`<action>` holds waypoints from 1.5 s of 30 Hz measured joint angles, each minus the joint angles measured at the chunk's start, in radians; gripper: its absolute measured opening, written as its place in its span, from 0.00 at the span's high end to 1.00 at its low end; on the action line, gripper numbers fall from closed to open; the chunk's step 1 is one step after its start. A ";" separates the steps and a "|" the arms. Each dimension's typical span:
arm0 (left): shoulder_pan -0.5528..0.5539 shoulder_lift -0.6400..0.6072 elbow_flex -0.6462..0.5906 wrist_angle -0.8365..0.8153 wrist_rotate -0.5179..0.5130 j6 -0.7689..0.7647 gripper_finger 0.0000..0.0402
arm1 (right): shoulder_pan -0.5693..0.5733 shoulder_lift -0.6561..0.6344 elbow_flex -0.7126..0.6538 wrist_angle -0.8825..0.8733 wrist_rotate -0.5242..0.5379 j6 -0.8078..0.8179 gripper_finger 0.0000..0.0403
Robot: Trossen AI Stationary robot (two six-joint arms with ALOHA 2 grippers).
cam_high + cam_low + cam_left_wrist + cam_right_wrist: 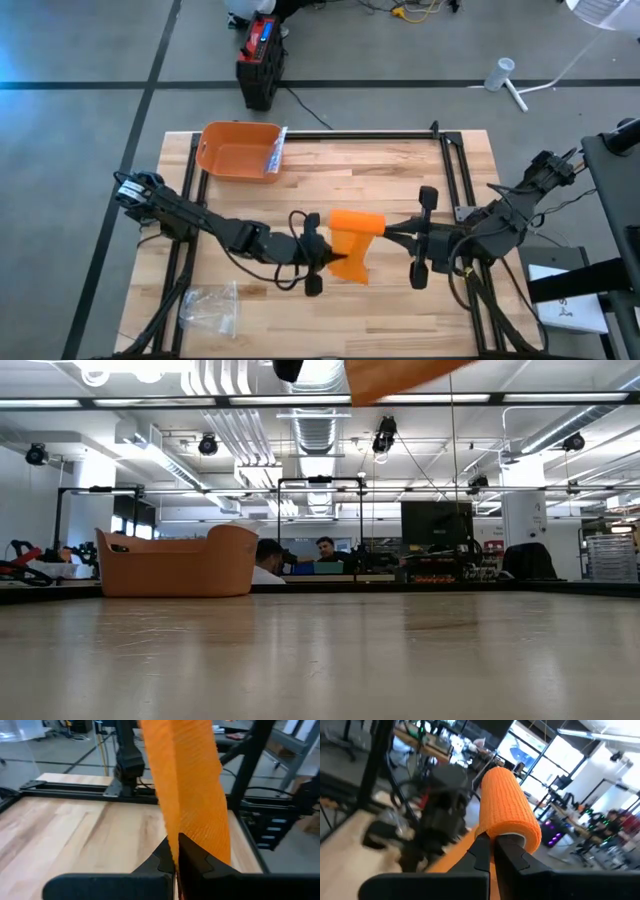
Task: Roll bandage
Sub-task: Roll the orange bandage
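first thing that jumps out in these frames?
The orange bandage, held up over the table's middle between both arms: the right tool is shut on the roll's core, and the left tool is shut on the loose strip hanging from it. After that, the orange tub at the table's far-left corner and a clear plastic bag at its near-left corner.

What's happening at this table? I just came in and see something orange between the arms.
Both arms are working an orange bandage held up above the middle of the table. The right gripper is shut on the rolled end, and the left gripper is shut on the loose strip hanging from it. An orange tub and a clear plastic bag sit untouched.
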 joint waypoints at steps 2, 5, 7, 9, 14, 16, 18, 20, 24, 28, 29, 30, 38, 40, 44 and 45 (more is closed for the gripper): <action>-0.020 -0.001 0.000 0.000 0.001 -0.005 1.00 | 0.000 0.000 0.000 -0.022 0.004 -0.025 1.00; -0.044 -0.001 0.000 0.010 0.025 -0.015 1.00 | 0.000 0.000 0.000 -0.046 0.027 -0.052 1.00; -0.059 -0.002 -0.001 0.029 0.042 -0.019 1.00 | -0.001 0.000 0.000 -0.069 0.042 -0.076 1.00; -0.072 -0.007 -0.001 0.047 0.059 -0.021 1.00 | -0.002 0.000 0.000 -0.095 0.080 -0.093 1.00; -0.100 -0.021 -0.001 0.104 0.102 -0.035 1.00 | -0.018 0.000 0.000 -0.168 0.106 -0.090 1.00; -0.110 -0.026 -0.001 0.120 0.105 -0.051 1.00 | -0.022 0.000 0.000 -0.194 0.107 -0.081 1.00; -0.119 -0.028 -0.001 0.148 0.105 -0.060 1.00 | -0.027 0.000 0.000 -0.219 0.107 -0.079 1.00; -0.125 -0.028 -0.001 0.179 0.110 -0.061 1.00 | -0.033 0.000 0.000 -0.245 0.106 -0.072 1.00; -0.127 -0.028 -0.001 0.260 0.159 -0.081 1.00 | -0.042 0.003 -0.011 -0.293 0.106 -0.044 1.00; -0.127 -0.032 -0.001 0.328 0.183 -0.083 1.00 | -0.041 0.003 -0.027 -0.362 0.106 0.019 1.00; -0.127 -0.034 -0.002 0.348 0.183 -0.082 1.00 | -0.041 0.003 -0.031 -0.381 0.104 0.042 1.00; -0.127 -0.039 -0.002 0.362 0.183 -0.082 1.00 | -0.041 0.004 -0.036 -0.401 0.099 0.067 1.00; -0.089 -0.108 -0.002 0.381 0.176 -0.053 1.00 | -0.041 0.007 -0.055 -0.447 -0.056 0.210 1.00; -0.070 -0.121 -0.002 0.388 0.177 -0.051 1.00 | -0.041 0.011 -0.056 -0.459 -0.087 0.234 1.00; -0.030 -0.127 -0.002 0.389 0.177 -0.062 1.00 | -0.045 0.032 -0.063 -0.472 -0.148 0.276 1.00; -0.020 -0.127 -0.002 0.386 0.177 -0.074 1.00 | -0.046 0.042 -0.064 -0.488 -0.160 0.288 1.00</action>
